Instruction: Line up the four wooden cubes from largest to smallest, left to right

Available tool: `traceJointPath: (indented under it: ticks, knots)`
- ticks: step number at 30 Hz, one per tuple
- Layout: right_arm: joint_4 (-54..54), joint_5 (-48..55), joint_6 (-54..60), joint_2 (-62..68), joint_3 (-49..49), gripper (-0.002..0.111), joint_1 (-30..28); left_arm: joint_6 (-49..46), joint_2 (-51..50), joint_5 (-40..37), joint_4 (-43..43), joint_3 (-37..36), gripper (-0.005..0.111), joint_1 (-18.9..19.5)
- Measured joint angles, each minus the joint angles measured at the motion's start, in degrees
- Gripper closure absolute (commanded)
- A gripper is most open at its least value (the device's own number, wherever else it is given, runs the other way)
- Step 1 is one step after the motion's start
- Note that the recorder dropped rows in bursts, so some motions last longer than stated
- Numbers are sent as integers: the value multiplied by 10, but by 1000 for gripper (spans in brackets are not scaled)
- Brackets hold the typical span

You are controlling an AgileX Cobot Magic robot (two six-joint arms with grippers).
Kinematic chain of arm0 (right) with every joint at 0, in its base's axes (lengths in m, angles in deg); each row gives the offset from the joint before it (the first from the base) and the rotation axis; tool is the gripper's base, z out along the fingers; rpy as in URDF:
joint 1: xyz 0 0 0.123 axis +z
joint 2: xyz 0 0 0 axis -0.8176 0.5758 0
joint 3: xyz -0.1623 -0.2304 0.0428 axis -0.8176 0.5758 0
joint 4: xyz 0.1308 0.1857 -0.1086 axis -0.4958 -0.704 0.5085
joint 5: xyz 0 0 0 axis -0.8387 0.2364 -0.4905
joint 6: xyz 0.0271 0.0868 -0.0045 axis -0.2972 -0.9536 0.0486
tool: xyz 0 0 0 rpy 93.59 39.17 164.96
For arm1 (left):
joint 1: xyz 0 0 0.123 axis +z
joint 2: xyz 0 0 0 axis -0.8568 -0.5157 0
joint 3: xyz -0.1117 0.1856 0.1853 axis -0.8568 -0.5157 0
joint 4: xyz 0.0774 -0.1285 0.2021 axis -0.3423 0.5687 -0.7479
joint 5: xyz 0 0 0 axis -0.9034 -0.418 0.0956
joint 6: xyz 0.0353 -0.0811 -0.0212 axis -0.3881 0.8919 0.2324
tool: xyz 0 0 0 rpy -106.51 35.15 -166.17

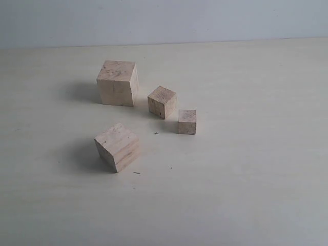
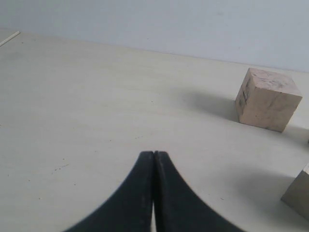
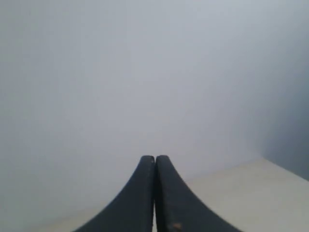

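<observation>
Four wooden cubes on the table, neither arm in the exterior view. Largest cube sits far left; third cube near it to the right, a narrow gap between them; smallest cube just beside that one, further right and closer to the camera. These three already run large to small, on a slight diagonal. Second-largest cube is out of the row: well apart, on the near side, roughly level with the largest from left to right, and turned corner-on. Left gripper has its jaws pressed together, nothing between them, well above bare table; the largest cube lies ahead of it and off to one side, and another cube is cut by the frame edge, likely the second-largest. Right gripper likewise closed and empty, facing the wall, no cube in its view. Judgement: left arm is the nearer one for the stray cube; jaws must open first, and the gap in the row looks too tight, so the two smaller cubes need shifting right, where the table is bare
</observation>
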Motion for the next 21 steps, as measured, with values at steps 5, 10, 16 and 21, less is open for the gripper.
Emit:
traceJointPath:
  ticks: [5,10,16,21]
  knots:
    - [-21,-91,-50,-1,-24,108,0,0,0,0,0,0,107,0]
    - [-20,-16,-55,42,-142,108,0,0,0,0,0,0,107,0]
    - [-19,123,-56,211,-341,108,0,0,0,0,0,0,107,0]
    - [-60,256,-6,370,-498,108,47,0,0,0,0,0,107,0]
